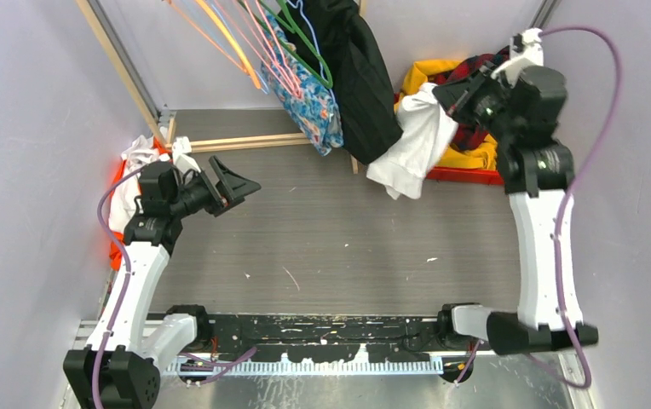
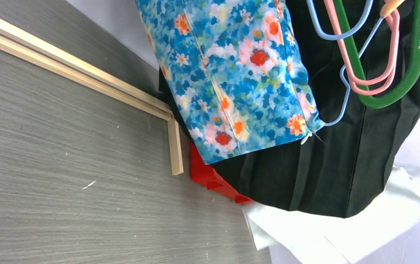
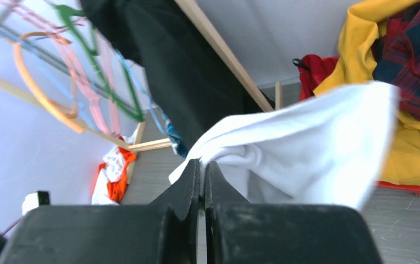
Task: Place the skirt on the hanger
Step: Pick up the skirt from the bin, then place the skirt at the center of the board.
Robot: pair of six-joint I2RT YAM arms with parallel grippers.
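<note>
Your right tool (image 3: 202, 165) is clenched, its fingers pressed together with an edge of the white garment (image 1: 411, 145) pinched at the tips. In the overhead view that cloth drapes down just to the right of the black coat (image 1: 365, 81), probably to draw it away from the rack. Your left tool (image 1: 241, 186) is spread wide and grasps nothing. It hovers over the worktop (image 1: 331, 247) well to the left of the coat and is aimed toward it.

The skirt (image 2: 235, 77) hangs against the coat's left side. The left wrist view shows its hem and seam lying over the coat beside a green hanger (image 2: 416, 55), detail the overhead view lacks. Neither view shows what carries its waistband, so you cannot tell whether it already sits on a hanger.
</note>
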